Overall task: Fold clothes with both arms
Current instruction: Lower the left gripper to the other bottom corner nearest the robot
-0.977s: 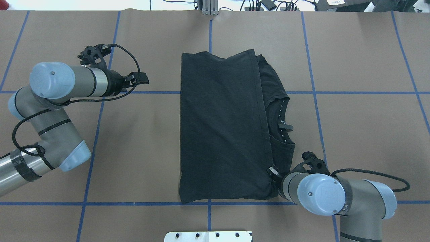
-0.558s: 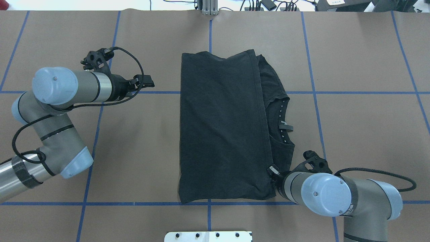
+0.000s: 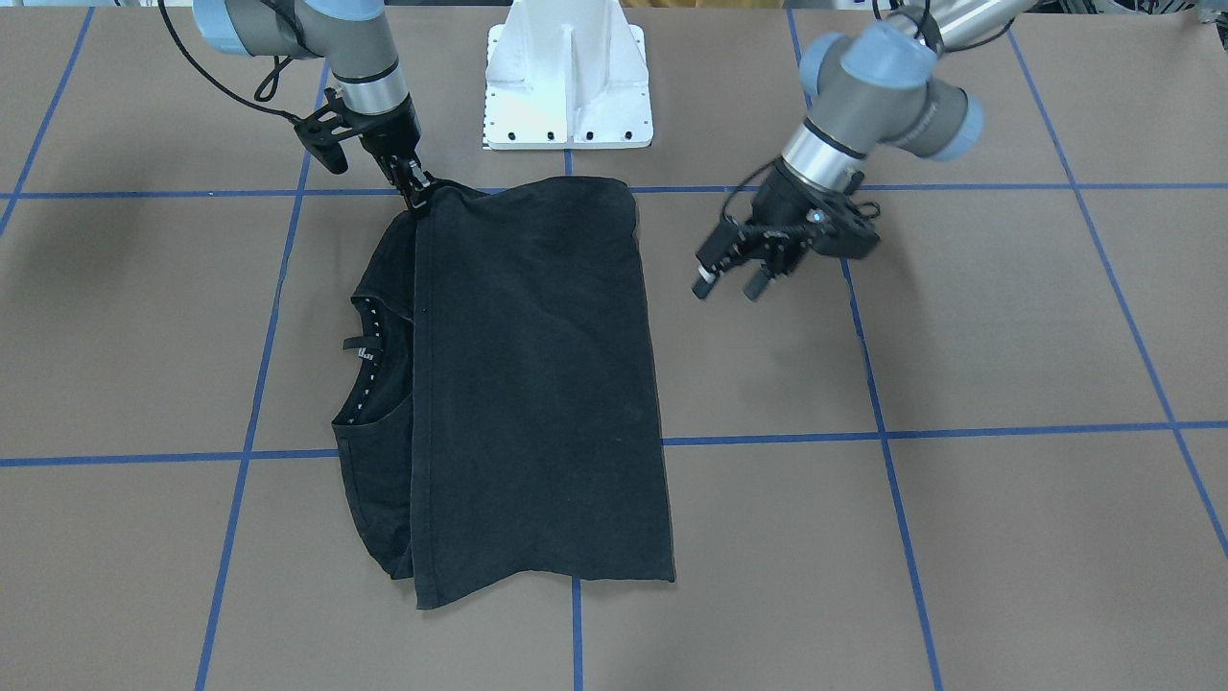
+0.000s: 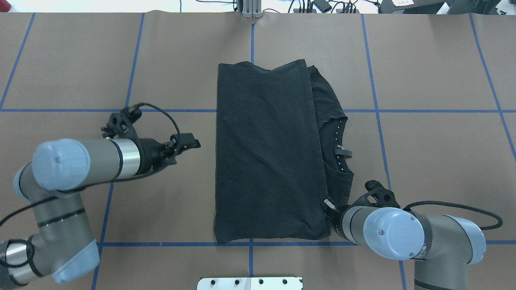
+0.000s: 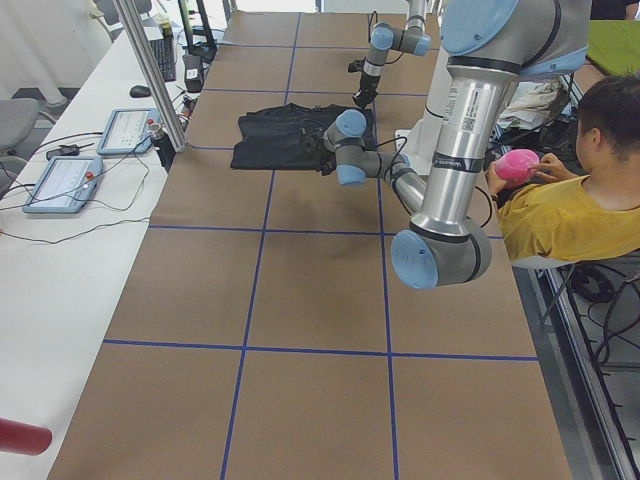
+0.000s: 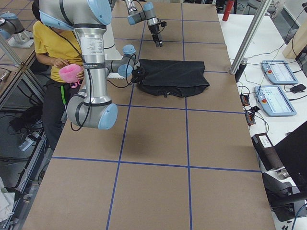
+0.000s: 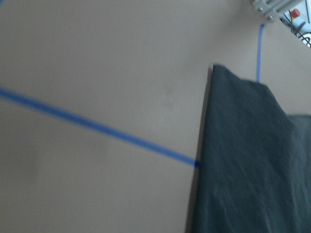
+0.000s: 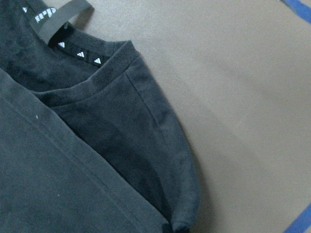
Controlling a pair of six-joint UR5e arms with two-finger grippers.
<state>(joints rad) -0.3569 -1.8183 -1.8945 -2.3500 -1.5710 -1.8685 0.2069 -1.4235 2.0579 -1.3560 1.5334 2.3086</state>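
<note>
Ahead of the left gripper (image 3: 727, 286) lies bare brown table (image 7: 97, 63), crossed by a blue tape line (image 7: 97, 127) that runs slantwise from the tool's left up to the edge of the black T-shirt (image 7: 248, 160). The shirt fills the ground to the tool's right, its straight side edge nearest. Farther ahead, a second tape line (image 7: 260, 53) meets the shirt's corner, and a white base plate (image 7: 272, 7) shows beyond. Everything is slightly blurred.

The black T-shirt (image 4: 266, 153) lay flat before the robot, folded into a long rectangle with its print hidden; the collar (image 4: 340, 147) and a small white logo showed past the folded edge on the robot's right. The right gripper (image 3: 414, 197) pinched the fold's near right corner with its fingers together. The left gripper (image 3: 729, 283), fingers apart, hovered near the shirt's left edge without touching it.
</note>
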